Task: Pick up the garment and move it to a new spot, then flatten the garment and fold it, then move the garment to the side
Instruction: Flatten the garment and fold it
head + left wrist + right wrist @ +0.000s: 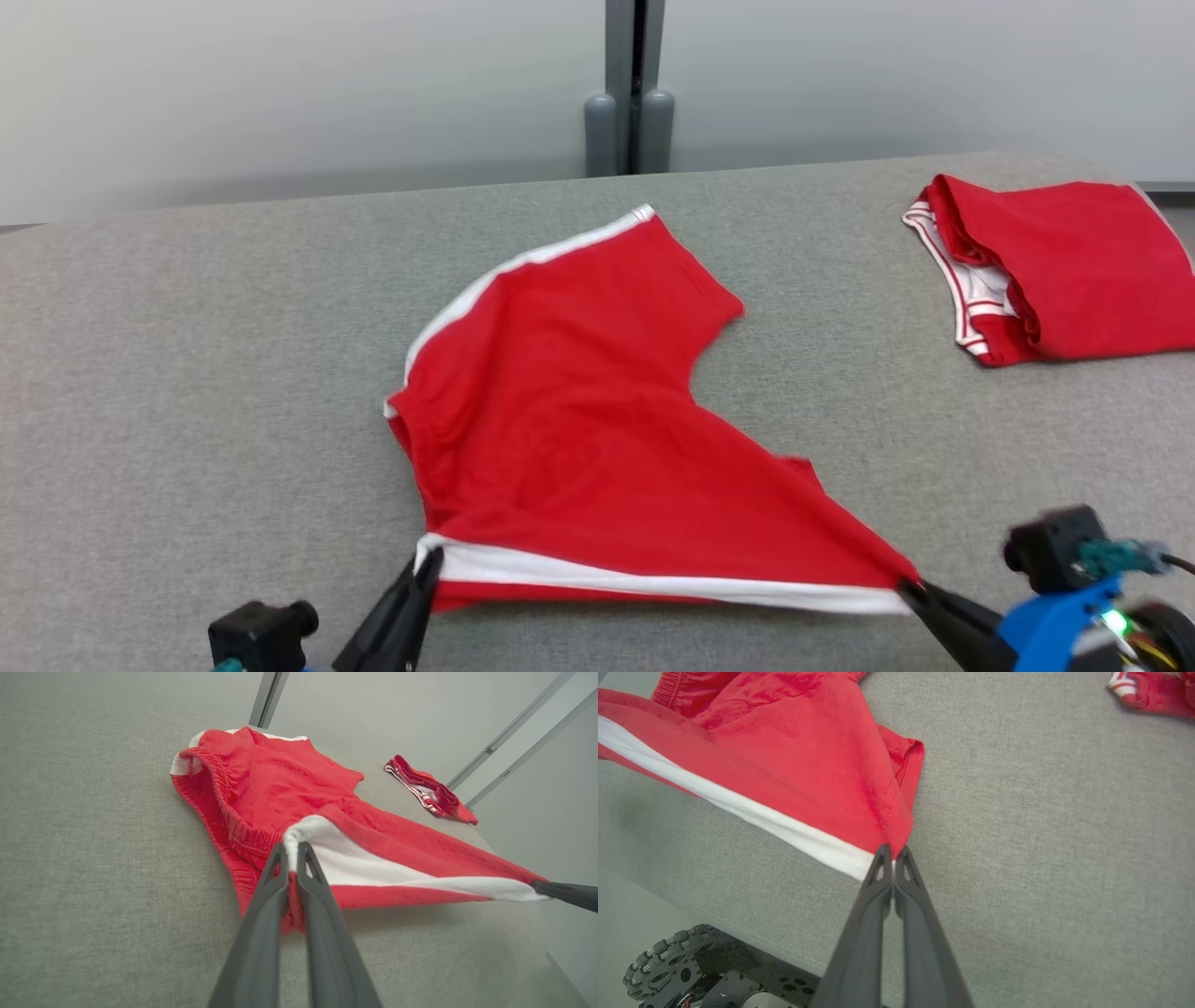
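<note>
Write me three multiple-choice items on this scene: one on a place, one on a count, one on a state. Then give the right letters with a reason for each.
1. In the head view, where on the table does the folded garment lie?
A) far right
B) far left
C) near middle

2. How many red garments are on the table?
A) one
B) two
C) four

3. What is the left end effector doing?
A) standing open above the cloth
B) shut on nothing
C) shut on the white-striped edge of the shorts

Answers:
1 A: it sits at the far right, apart from the shorts.
2 B: the shorts and the folded garment are the two.
3 C: its fingers pinch one end of the striped edge, and the right end effector pinches the other end.
</note>
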